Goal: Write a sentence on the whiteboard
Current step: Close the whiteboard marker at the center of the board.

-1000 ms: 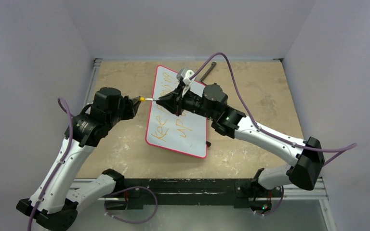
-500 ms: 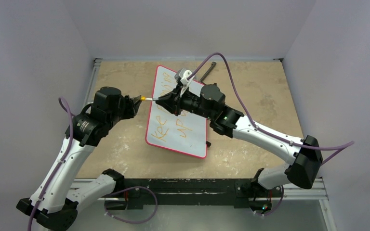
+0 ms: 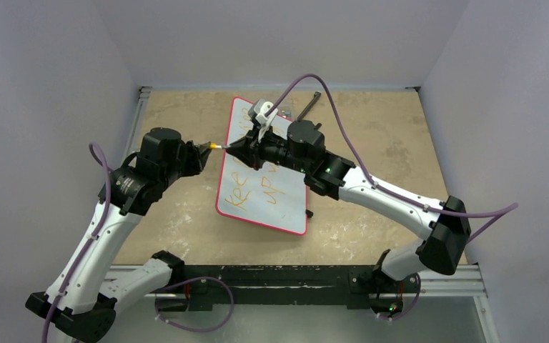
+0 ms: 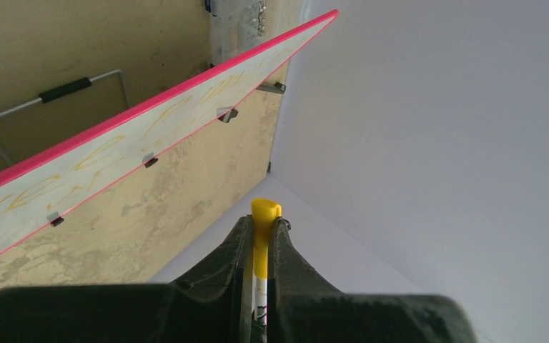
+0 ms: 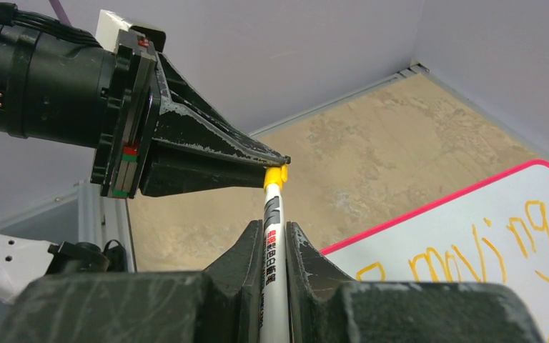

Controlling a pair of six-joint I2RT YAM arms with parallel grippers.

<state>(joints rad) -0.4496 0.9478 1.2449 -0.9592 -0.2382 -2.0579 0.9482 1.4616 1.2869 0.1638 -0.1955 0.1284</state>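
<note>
1. The left claw (image 3: 206, 148) and the right claw (image 3: 231, 149) are pictured tip to tip at the board's left edge. Both are clamped shut on one marker (image 5: 272, 214), the left on its yellow cap (image 4: 265, 210) and the right on its white barrel.
2. The whiteboard (image 3: 290, 211) is seen lying aslant at the centre of the worktop (image 3: 379, 136), between the two arms.
3. The sentence (image 3: 241, 194), drawn in orange in two lines, is judged to be finished. The step in hand is therefore taken to be the capping of the pen, not writing.
4. A straight push along the pen's axis is judged to be called for next. Both grips would need to be kept firm and the barrel held in line with the cap, so that nothing is bent or dropped onto the lettering.
5. The middle of both lines is covered from overhead by the right claw and its wrist. Only "Kee" and "upw" can be read there, and part of "moving" is caught by the right wrist camera.
6. The nib is shown in no view, so whether the cap is fully seated cannot be told. A thin dark rod (image 3: 310, 104) lying beyond the board's far corner cannot be identified.
</note>
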